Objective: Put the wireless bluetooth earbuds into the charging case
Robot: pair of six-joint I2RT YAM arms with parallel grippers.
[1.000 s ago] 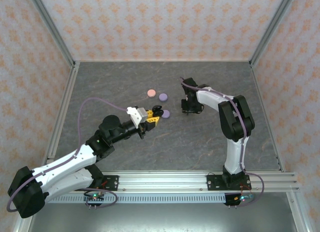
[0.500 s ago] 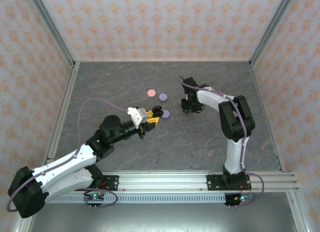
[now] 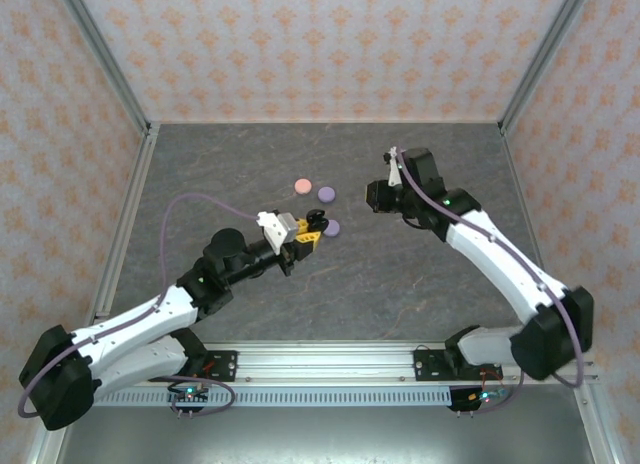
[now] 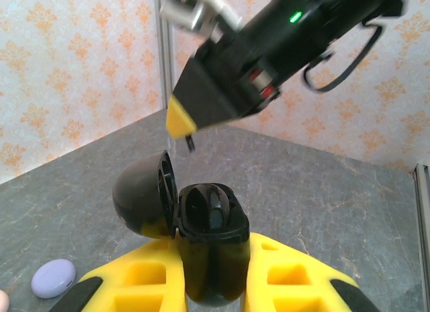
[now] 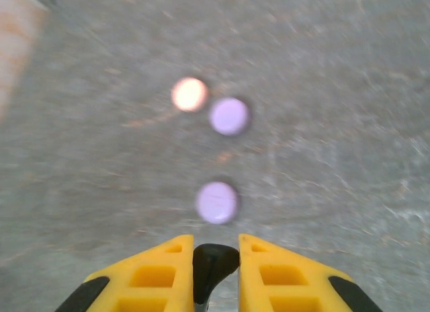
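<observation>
Right wrist: hold the black earbud (image 5: 215, 261) pinched between the right fingers (image 5: 168, 255); left wrist: steady the open charging case (image 4: 209, 258) clamped in the left fingers (image 4: 121, 275); top: carry the earbud quickly left to the case, stem first.

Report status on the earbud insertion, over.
Left end effector shut on open charging case. Right end effector shut on black earbud, not yet inserted. Nothing between them.
</observation>
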